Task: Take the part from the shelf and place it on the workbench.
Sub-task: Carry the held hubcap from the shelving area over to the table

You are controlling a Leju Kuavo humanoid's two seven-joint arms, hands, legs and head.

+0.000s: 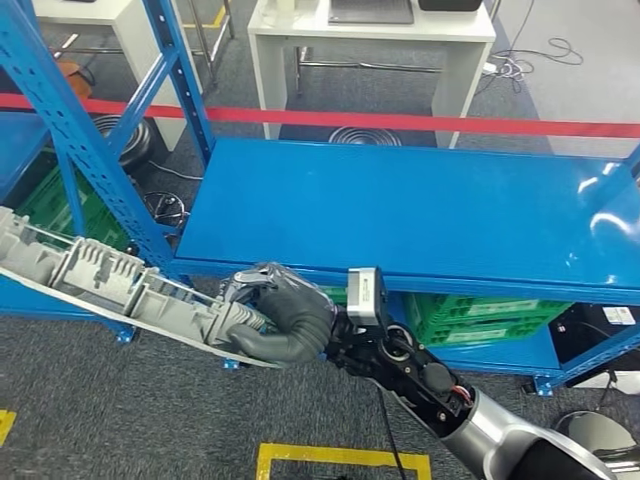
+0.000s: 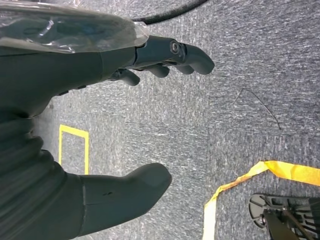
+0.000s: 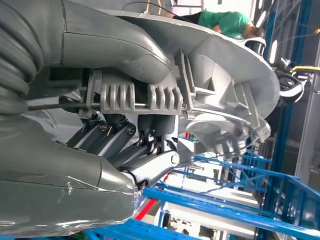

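Note:
A long grey ribbed plastic part (image 1: 98,280) stretches from the picture's left edge to my right hand (image 1: 290,315), which grips its near end just in front of the blue shelf's (image 1: 407,210) front edge. The part hangs in the air, tilted, below shelf level. In the right wrist view the thumb lies over the part (image 3: 211,85) and the dark fingers (image 3: 113,135) curl under it. My left hand (image 2: 113,125) hangs over grey carpet with thumb and fingers apart and nothing between them.
Blue rack uprights (image 1: 83,140) stand at the left. Green crates (image 1: 483,315) sit on the lower shelf level. A red tape line (image 1: 423,122) and a white table (image 1: 370,50) lie beyond the rack. Yellow floor markings (image 1: 340,460) are near my feet. A person in green (image 3: 226,22) is far off.

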